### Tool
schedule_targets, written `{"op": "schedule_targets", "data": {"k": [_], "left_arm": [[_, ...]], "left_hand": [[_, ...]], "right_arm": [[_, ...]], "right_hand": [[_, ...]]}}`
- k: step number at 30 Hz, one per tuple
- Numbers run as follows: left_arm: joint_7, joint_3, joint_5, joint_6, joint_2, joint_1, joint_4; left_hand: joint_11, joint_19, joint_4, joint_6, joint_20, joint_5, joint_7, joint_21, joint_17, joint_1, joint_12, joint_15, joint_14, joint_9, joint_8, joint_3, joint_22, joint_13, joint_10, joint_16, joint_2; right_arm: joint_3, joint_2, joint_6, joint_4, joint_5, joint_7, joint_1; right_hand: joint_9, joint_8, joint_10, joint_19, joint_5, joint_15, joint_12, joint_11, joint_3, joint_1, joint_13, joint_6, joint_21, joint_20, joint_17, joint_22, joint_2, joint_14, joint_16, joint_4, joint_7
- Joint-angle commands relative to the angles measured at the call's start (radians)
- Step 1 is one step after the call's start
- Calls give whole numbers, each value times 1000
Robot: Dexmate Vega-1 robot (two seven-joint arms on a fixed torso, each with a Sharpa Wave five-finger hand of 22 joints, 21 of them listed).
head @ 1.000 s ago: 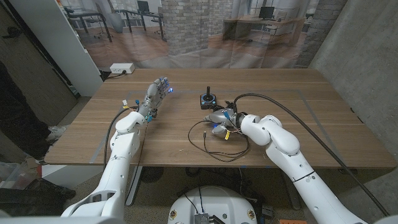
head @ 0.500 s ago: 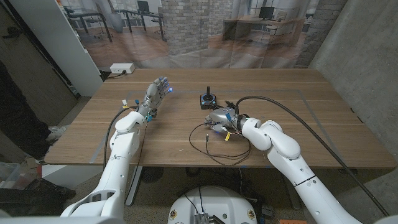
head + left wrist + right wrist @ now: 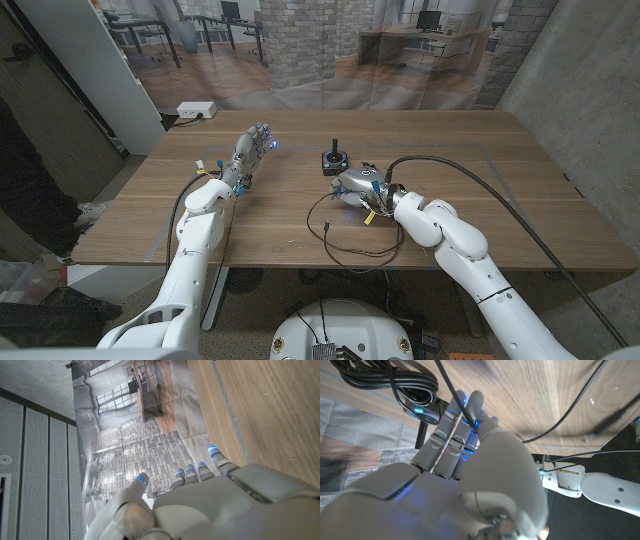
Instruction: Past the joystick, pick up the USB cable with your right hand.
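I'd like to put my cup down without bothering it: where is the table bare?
Bare wood lies right of the right hand, out to the table's far corner, and between the left hand and the joystick. It's crowded around the USB cable.

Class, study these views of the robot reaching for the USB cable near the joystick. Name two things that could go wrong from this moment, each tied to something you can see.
1. The right robot hand sits right beside the joystick; lifting could knock it over.
2. The USB cable loops loosely across the table. In the right wrist view a strand crosses the fingers, so it may snag or slip rather than be gripped cleanly.
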Motion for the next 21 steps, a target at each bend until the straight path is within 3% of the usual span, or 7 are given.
{"op": "schedule_targets", "data": {"k": [1,21], "left_arm": [[-4,3,-2,0,2,-3,4],[-5,9,0,-7,4,-15,12]], "left_hand": [[0,4,-1,5,0,6,-5,-2,2,-8,1,-1,5,4,7,-1,5,2,3,3,76],[2,5,-1,7,0,7,-8,-5,2,-8,1,-1,6,4,6,-1,5,2,3,3,77]], "right_arm": [[28,8,36,24,19,-134,-5],[46,22,33,36,-36,-307,6]], "right_hand": [[2,5,6,6,-5,-41,20,11,-1,17,26,15,19,-95,13,9,11,16,6,4,1],[-1,2,3,-38,-13,-40,12,4,-8,22,27,27,68,-91,51,29,14,22,-10,12,-2]]}}
